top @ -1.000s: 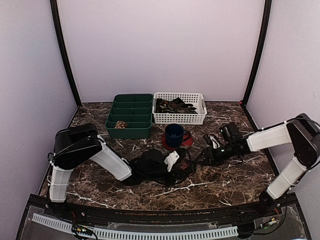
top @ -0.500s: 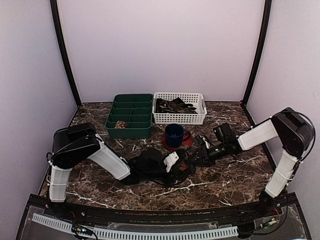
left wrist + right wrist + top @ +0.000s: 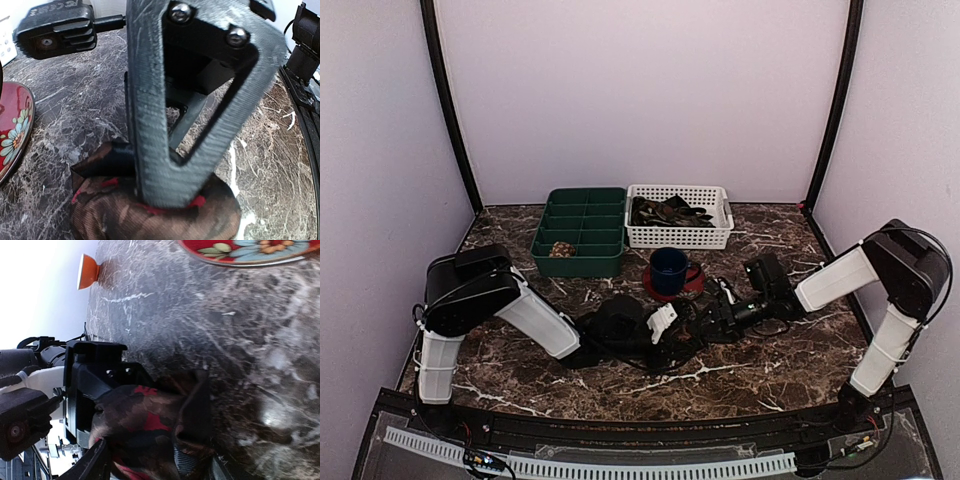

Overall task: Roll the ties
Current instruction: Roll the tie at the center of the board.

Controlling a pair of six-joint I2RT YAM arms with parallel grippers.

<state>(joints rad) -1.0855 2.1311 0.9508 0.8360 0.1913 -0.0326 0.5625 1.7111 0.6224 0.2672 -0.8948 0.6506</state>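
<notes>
Left tool, left wrist view: the left tool (image 3: 167,199) is closed narrow on the tie (image 3: 150,220). Its near finger presses down into a bunched lump of dark brown fabric with red flecks, lying on the counter (image 3: 75,100).
Surroundings, left wrist view: a red flowered saucer (image 3: 11,125) sits at the left edge, apart from the tie. The right arm's black camera housing (image 3: 55,27) is at the top.
Writing, left wrist view: there are raised letters on that housing, too blurred to read.
Right tool, right wrist view: the right tool (image 3: 150,465) has its jaws standing apart, one on each side of the fabric. I cannot tell whether they touch it.
Tie, right wrist view: it is folded over on itself in a loose bundle, not a tight roll, with the left tool on its far side.
Top view: both tools meet tip to tip mid-counter, just in front of the blue mug (image 3: 669,268). The tie is mostly hidden between them.
Done: one small speckled coil (image 3: 560,249) lies in the near-left compartment of the green tray (image 3: 578,262).
Left to do: the white basket (image 3: 720,205) holds a heap of unrolled ties (image 3: 665,212), and the tie in hand looks barely begun. I judge the task to be at an early stage.
Writing, top view: none can be read.
</notes>
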